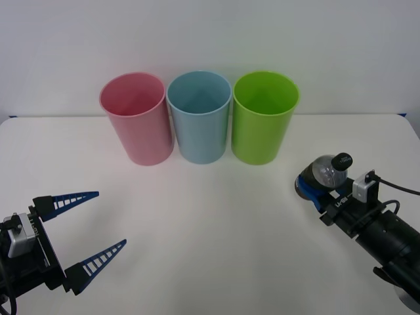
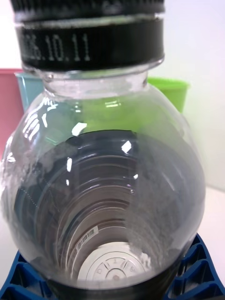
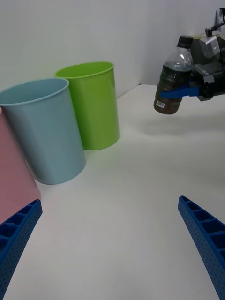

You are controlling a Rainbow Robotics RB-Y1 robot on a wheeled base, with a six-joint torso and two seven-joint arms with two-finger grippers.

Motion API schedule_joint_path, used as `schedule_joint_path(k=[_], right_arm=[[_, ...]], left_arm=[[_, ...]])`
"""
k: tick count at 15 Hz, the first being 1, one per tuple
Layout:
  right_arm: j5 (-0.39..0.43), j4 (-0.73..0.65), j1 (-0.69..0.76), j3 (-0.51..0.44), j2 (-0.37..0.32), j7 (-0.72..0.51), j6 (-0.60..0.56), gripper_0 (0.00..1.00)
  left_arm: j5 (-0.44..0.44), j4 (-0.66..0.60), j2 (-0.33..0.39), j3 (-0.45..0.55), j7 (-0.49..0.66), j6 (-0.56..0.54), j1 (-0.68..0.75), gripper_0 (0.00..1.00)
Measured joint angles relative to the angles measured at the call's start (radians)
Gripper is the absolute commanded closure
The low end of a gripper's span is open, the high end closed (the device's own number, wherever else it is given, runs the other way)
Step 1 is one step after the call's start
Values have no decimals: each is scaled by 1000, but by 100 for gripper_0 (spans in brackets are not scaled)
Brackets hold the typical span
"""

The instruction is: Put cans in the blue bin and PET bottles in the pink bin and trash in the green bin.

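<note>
Three bins stand in a row at the table's back: the pink bin (image 1: 136, 118) on the left, the blue bin (image 1: 199, 115) in the middle, the green bin (image 1: 264, 115) on the right. My right gripper (image 1: 316, 189) is shut on a clear PET bottle (image 1: 326, 172) with a black cap, held above the table at the right, clear of the green bin. The left wrist view shows that bottle (image 3: 172, 82) lifted off the surface, its blue finger (image 3: 177, 92) across the dark label. Seen close up, the bottle (image 2: 108, 187) is empty. My left gripper (image 1: 98, 228) is open, raised above the table at the front left.
The white table (image 1: 210, 216) runs back to a pale wall behind the bins. The bins nearly touch each other. No cans or trash lie on the surface between the arms.
</note>
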Motion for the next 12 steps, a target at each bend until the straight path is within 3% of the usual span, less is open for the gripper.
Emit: schedule_joint_path(k=[7, 12], right_arm=[[-12, -366, 148, -42, -114, -294, -9, 100], [42, -525, 80, -54, -129, -494, 9, 100]], left_arm=[[0, 0, 0, 0, 0, 0, 0, 0], [0, 0, 0, 0, 0, 0, 0, 0]])
